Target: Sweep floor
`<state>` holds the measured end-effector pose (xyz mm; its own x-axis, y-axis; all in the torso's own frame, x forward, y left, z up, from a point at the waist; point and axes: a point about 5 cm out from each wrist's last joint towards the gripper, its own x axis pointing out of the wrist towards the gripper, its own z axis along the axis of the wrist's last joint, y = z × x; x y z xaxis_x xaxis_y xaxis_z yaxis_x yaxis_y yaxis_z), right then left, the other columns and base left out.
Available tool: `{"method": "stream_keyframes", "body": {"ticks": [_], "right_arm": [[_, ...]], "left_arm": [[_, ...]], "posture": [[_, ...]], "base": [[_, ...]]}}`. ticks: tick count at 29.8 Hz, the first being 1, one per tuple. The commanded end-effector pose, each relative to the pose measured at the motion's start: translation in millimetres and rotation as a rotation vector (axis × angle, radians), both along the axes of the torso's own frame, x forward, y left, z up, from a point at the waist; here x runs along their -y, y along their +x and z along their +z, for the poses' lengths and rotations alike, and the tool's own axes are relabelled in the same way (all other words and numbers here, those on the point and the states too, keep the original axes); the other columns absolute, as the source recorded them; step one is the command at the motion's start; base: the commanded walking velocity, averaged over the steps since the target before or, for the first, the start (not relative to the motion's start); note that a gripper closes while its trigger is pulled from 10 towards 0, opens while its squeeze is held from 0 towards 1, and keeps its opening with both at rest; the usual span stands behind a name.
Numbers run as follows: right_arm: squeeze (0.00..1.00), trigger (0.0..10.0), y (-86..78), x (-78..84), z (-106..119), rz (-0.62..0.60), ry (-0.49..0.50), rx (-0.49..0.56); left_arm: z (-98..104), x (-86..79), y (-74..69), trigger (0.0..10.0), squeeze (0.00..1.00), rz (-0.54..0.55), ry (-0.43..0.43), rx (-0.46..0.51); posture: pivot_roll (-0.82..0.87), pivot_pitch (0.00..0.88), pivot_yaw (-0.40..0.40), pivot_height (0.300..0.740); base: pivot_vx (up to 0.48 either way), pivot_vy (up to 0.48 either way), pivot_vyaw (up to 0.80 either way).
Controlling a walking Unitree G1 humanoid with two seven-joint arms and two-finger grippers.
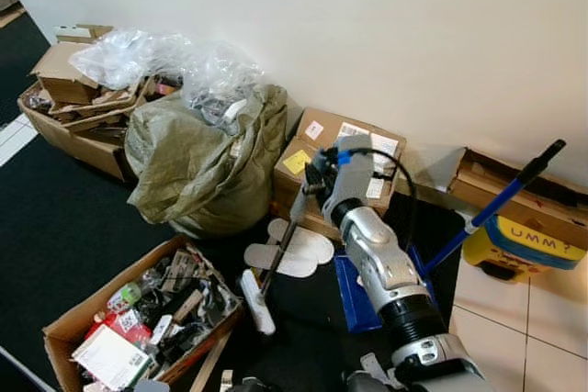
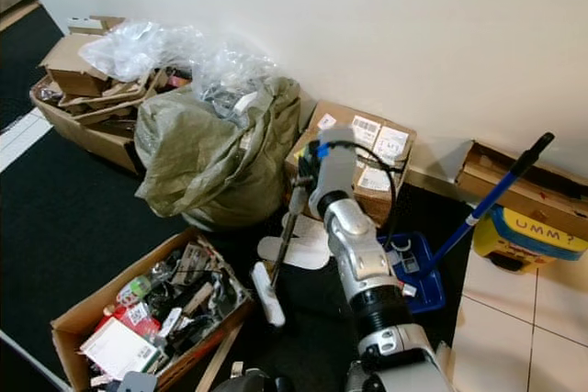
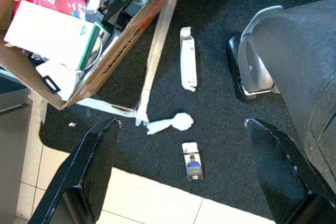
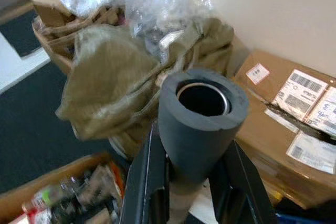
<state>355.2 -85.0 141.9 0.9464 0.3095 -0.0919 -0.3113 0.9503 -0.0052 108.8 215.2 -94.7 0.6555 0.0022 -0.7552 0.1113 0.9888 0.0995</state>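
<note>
A dark carpet [image 1: 64,227] covers most of the floor here, and it meets pale tiles [image 1: 514,319] at its right edge, under a plain white wall [image 1: 413,34]. Against the wall lies a big olive sack [image 1: 202,167] full of clear plastic, with cardboard boxes [image 1: 73,98] behind it on the left and a labelled carton [image 1: 335,167] just beside it on the right. At the near left edge of the carpet stands an open box of odd items [image 1: 138,319]. A blue dustpan [image 1: 367,296] with a long blue handle rests near the edge of the tiles, beside a yellow container [image 1: 524,245]. The right gripper [image 1: 312,192] is closed around the top of the broom handle [image 4: 202,111], whose foam grip sits between the two black fingers; the broom head [image 1: 257,300] touches the carpet between the open box and the dustpan. The left gripper [image 3: 178,174] hangs wide open and holds nothing, above a crumpled paper [image 3: 170,124], a small card [image 3: 193,161] and a white strip [image 3: 188,64]. To sweep well, I think the head should stay flat on the carpet and pull in short strokes toward the dustpan, away from the open box, so that the light scraps do not slide under the cardboard.
</note>
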Motion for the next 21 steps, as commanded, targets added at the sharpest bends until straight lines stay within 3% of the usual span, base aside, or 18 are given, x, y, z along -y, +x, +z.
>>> {"method": "stream_keyframes", "body": {"ticks": [1,3,5,10,17,21], "right_arm": [[0.00,10.0,-12.2,12.5,-46.4,-0.053,-0.086,-0.232],[0.00,10.0,-13.8,35.1,-51.8,-0.137,-0.039,-0.309],[0.00,10.0,-13.8,35.1,-51.8,-0.137,-0.039,-0.309],[0.00,10.0,-19.6,78.1,-43.5,-0.227,0.047,-0.372],[0.00,10.0,-32.0,102.8,-30.6,-0.203,0.112,-0.422],[0.00,10.0,-47.0,124.3,-13.9,-0.078,0.249,-0.497]], "left_arm": [[-3.4,-5.3,-14.4,10.0,0.00,-0.003,0.015,-0.049],[-3.4,-4.5,-13.0,10.0,0.00,-0.006,0.014,-0.049],[-3.4,-4.5,-13.0,10.0,0.00,-0.006,0.014,-0.049],[-3.9,-2.8,-9.4,10.0,0.00,-0.014,0.009,-0.061],[-4.2,-1.2,-5.9,10.0,0.00,-0.018,0.006,-0.071],[-4.3,0.5,-2.1,10.0,0.00,-0.016,0.001,-0.078]], "posture": [[0.03,0.268,0.049,0.740],[0.02,0.260,0.045,0.740],[0.02,0.260,0.045,0.740],[0.00,0.239,0.039,0.740],[-0.02,0.223,0.033,0.740],[-0.05,0.209,0.028,0.740]], "base": [[0.000,0.000,0.00],[0.000,0.000,0.00],[0.000,0.000,0.00],[0.000,0.000,0.00],[0.000,0.000,0.00],[0.000,0.000,0.00]]}}
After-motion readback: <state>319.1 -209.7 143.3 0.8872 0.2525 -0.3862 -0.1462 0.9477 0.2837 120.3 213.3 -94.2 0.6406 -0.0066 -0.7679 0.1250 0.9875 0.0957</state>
